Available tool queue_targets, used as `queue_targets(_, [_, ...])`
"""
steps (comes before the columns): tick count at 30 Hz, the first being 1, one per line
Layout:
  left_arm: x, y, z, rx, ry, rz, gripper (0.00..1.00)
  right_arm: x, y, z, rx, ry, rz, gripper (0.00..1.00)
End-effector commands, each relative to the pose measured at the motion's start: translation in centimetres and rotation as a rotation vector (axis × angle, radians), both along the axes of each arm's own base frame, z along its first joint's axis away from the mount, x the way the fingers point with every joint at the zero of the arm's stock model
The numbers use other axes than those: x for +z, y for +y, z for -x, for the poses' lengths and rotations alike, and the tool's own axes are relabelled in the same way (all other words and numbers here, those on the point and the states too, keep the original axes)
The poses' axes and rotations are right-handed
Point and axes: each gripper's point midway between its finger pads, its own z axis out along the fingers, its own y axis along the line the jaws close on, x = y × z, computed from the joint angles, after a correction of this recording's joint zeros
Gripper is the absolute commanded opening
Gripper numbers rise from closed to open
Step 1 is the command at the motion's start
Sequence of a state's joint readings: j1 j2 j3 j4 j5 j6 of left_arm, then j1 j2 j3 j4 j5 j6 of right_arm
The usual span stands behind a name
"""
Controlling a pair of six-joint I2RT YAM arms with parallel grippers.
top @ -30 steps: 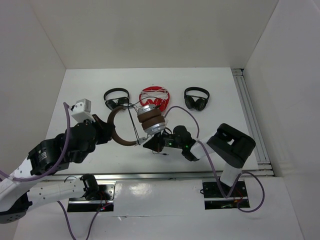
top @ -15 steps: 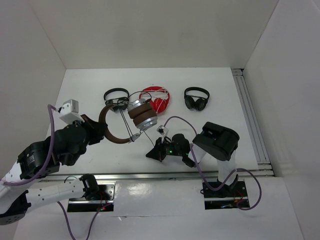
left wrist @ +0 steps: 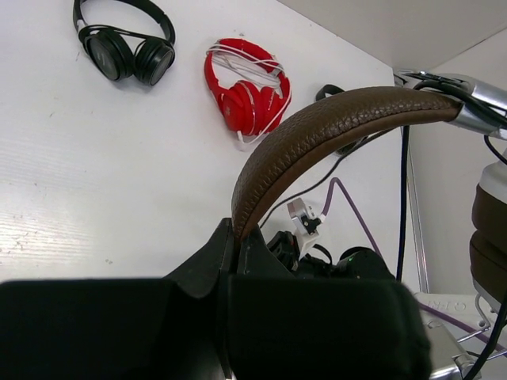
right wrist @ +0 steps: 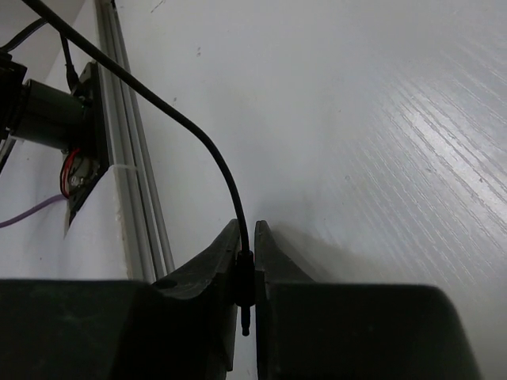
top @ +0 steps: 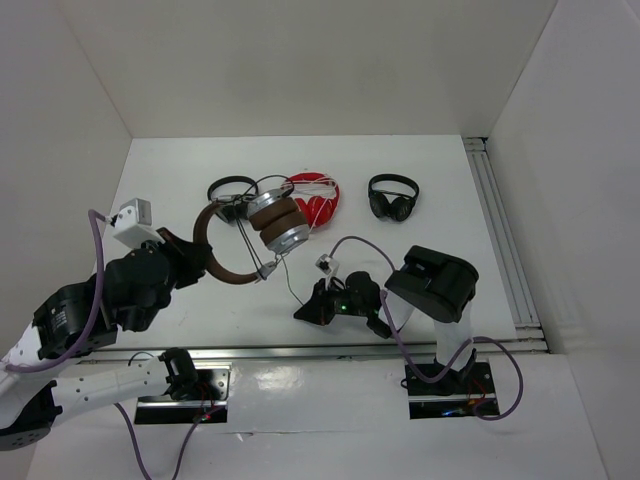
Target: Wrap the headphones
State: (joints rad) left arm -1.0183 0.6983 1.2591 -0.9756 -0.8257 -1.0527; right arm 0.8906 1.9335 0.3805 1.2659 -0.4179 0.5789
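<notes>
Top external: white table, white walls, rail at right; headphones aloft

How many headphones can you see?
4. The brown headphones are held up in the left gripper; one black pair lies at the back left, the red pair in the middle, another black pair at the back right. None seems hidden.

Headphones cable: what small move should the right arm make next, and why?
Probably carry the cable toward the ear cups to start a loop: the right gripper pinches it near its end, low over the table, while the left gripper holds the headband raised.
</notes>
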Motion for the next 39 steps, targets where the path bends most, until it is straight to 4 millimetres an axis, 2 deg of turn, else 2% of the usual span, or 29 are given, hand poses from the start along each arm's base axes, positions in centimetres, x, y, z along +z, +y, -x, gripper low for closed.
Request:
queue_targets(1, [3.0,0.0,-0.4,0.040,-0.063,0.130,0.00,0.9,-0.1,-0.4,-0.019,-0.068,-0.016,0.00])
queue_targets(7, [2.0,1.1,-0.3,0.088,-0.043,0.112,0.00,1.1,0.1,-0.8,-0.063,-0.083,0.016,0.00])
queue_targets(8, [1.3,1.3,-0.3,0.106,-0.022,0.101,0.00,0.2,0.2,-0.8,-0.079,-0.077,0.064,0.00])
queue_targets(10, [1.3,1.8,-0.4,0.132,-0.022,0.087,0.00,-0.5,0.1,-0.3,-0.080,-0.081,0.103,0.00])
queue_targets(15, [0.6,1.7,-1.2,0.186,-0.006,0.037,0.00,-0.2,0.3,1.9,-0.092,-0.112,0.133,0.00])
queue_targets(16, [0.8,1.9,-1.5,0.205,-0.012,0.033,0.00,0.5,0.6,2.2,-0.100,-0.115,0.119,0.00])
queue_targets(17, [0.4,1.7,-1.6,0.205,-0.002,0.012,0.00,0.2,0.8,3.6,-0.077,-0.116,0.143,0.00])
queue_targets(18, [0.3,1.8,-1.9,0.226,-0.003,-0.004,0.00,0.4,0.9,4.1,-0.081,-0.124,0.153,0.00])
queue_targets(19, [0.0,1.7,-2.3,0.241,0.011,-0.033,0.00,1.3,0.9,3.9,-0.121,-0.150,0.150,0.00])
queue_targets(20, [-0.2,1.6,-2.5,0.250,0.017,-0.044,0.00,0.9,1.0,5.7,-0.094,-0.157,0.184,0.00])
queue_targets(22, [-0.7,1.9,-3.2,0.283,0.022,-0.079,0.00,1.4,0.6,6.1,-0.146,-0.197,0.215,0.00])
queue_targets(23, [-1.1,1.9,-3.4,0.285,0.026,-0.110,0.00,2.2,0.8,7.9,-0.119,-0.214,0.219,0.00])
queue_targets(24, [-1.0,1.9,-3.8,0.293,0.016,-0.104,0.00,2.7,0.8,8.3,-0.124,-0.227,0.227,0.00])
queue_targets(26, [-1.3,2.0,-4.3,0.298,0.018,-0.116,0.00,5.1,1.3,8.6,-0.149,-0.264,0.206,0.00])
queue_targets(27, [-1.8,2.2,-4.6,0.297,0.025,-0.145,0.00,4.8,1.0,10.0,-0.122,-0.277,0.245,0.00])
queue_targets(29, [-2.4,2.5,-5.3,0.320,0.037,-0.153,0.00,7.4,1.3,10.5,-0.147,-0.301,0.211,0.00])
queue_targets(30, [-3.2,2.7,-5.6,0.332,0.051,-0.180,0.00,7.5,1.0,11.8,-0.119,-0.313,0.231,0.00])
queue_targets(32, [-4.2,2.9,-6.4,0.342,0.072,-0.183,0.00,9.7,1.0,12.2,-0.150,-0.335,0.203,0.00])
queue_targets(33, [-5.2,3.0,-6.6,0.334,0.088,-0.216,0.00,9.6,0.6,13.3,-0.126,-0.351,0.226,0.00])
queue_targets(35, [-6.1,3.2,-7.0,0.339,0.100,-0.222,0.00,11.6,0.7,13.7,-0.152,-0.370,0.204,0.00])
queue_targets(36, [-6.3,3.0,-7.3,0.336,0.093,-0.221,0.00,11.4,0.4,14.1,-0.141,-0.382,0.229,0.00])
queue_targets(38, [-7.8,3.0,-7.7,0.341,0.135,-0.239,0.00,13.2,0.9,15.2,-0.132,-0.388,0.204,0.00])
queue_targets(39, [-8.1,2.8,-7.8,0.344,0.142,-0.240,0.00,13.5,0.9,16.0,-0.112,-0.407,0.215,0.00])
